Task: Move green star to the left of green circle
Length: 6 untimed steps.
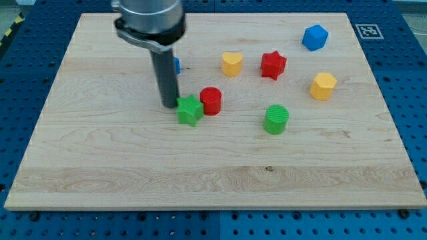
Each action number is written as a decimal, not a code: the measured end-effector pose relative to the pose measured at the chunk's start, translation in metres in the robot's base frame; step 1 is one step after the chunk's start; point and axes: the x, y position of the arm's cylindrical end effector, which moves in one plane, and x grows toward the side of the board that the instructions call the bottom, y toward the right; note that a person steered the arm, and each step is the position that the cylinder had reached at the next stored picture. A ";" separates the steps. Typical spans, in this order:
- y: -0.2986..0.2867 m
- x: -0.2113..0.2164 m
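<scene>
- Task status: under way, not finished. The green star (pixel 190 110) lies left of the green circle (pixel 275 119) in the view already, but well apart from it and a little nearer the view's top, so I judge the placement still loose.
- Green star: near the middle of the tabletop (pixel 133 173), touching or just beside the red cylinder (pixel 211 101) on its right (contact cannot be told for certain).
- Green circle: alone, toward the view's right of centre, bare wood between it and the red cylinder.
- Left to do, as a judgement: slide the star toward the view's right and slightly down until it sits just beside the circle's left side, without dragging the red cylinder along.
- Hand: none fitted; the arm ends in a dark rod, so nothing opens, closes or holds.
- My tip (pixel 169 105): on the tabletop at the star's upper left edge, touching it or very nearly so.
- Other items: yellow heart (pixel 231 64), red star (pixel 273 65), yellow hexagon (pixel 323 86), blue cube (pixel 315 37), all toward the view's top right.
- Partly hidden: a blue block (pixel 177 65) behind the rod, shape not readable.
</scene>
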 end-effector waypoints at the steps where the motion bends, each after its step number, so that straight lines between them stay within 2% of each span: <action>1: 0.031 0.021; 3: -0.026 0.035; 4: -0.012 0.058; 6: 0.067 0.054</action>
